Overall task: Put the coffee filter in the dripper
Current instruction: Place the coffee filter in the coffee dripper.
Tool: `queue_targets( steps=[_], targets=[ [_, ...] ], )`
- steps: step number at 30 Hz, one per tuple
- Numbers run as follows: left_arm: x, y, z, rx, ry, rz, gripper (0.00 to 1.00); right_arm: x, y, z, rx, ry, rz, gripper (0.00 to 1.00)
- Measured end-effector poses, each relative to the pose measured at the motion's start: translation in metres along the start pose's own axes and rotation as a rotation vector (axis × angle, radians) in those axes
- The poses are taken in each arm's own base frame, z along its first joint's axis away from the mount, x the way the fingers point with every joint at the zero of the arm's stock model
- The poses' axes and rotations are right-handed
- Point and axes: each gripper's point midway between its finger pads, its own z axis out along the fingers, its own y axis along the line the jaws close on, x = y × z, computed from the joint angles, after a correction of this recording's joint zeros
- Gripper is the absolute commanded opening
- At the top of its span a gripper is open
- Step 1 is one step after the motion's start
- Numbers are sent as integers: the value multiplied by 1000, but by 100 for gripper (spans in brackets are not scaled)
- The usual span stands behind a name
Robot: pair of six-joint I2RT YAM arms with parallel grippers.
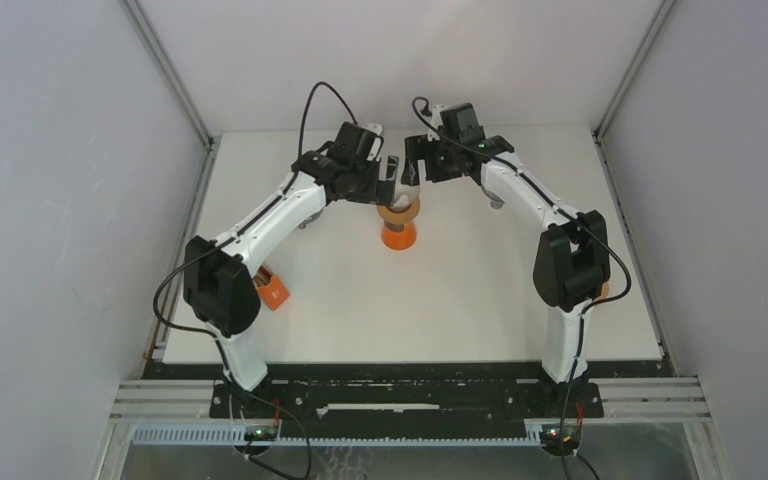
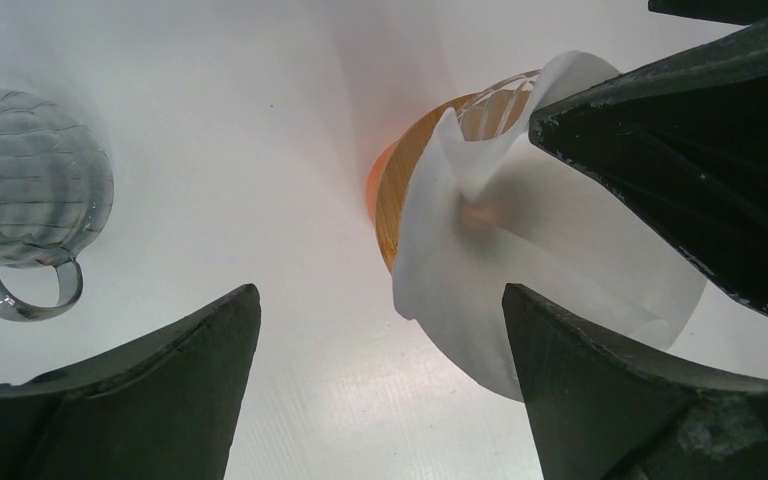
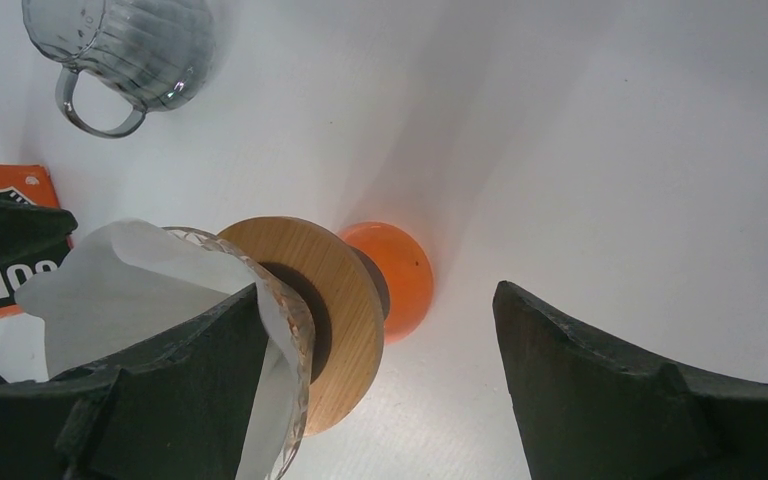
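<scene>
Coffee filter (image 2: 560, 270) is sitting in the mouth of the dripper (image 1: 400, 212) at the middle of the table (image 1: 480, 300), where we are seeing both arms meeting over it. The white paper is standing open as a cone, creased down one side, its upper edge rising clear above the ribbed glass rim and flaring out to one side. Inside the paper we are seeing only a faint orange glow at its tip. Below the glass cone, a round wooden collar (image 3: 335, 290) is resting on an orange base (image 3: 400, 265).

The left gripper (image 2: 380, 390) is hanging beside the dripper with its jaws spread wide and nothing between them. The right gripper (image 3: 375, 390) is also gaping wide; one of its fingers (image 3: 140, 400) is lying against or just in front of the paper at the rim, and we cannot tell whether it is touching.

A clear ribbed glass mug (image 2: 30, 190) with a handle is standing apart from the dripper, and an orange box (image 1: 273, 292) is lying near the left arm.
</scene>
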Motion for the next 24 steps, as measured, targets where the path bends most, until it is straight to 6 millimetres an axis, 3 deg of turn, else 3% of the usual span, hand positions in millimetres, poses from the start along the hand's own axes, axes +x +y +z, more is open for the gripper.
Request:
queue_targets(
  steps=[11, 24],
  targets=[
    [-2, -1, -2, 1, -4, -2, 96, -2, 7, -4, -22, -4, -5, 89],
    [-16, -5, -8, 12, -42, -22, 96, -17, 17, -25, -41, -54, -21, 89]
  ],
)
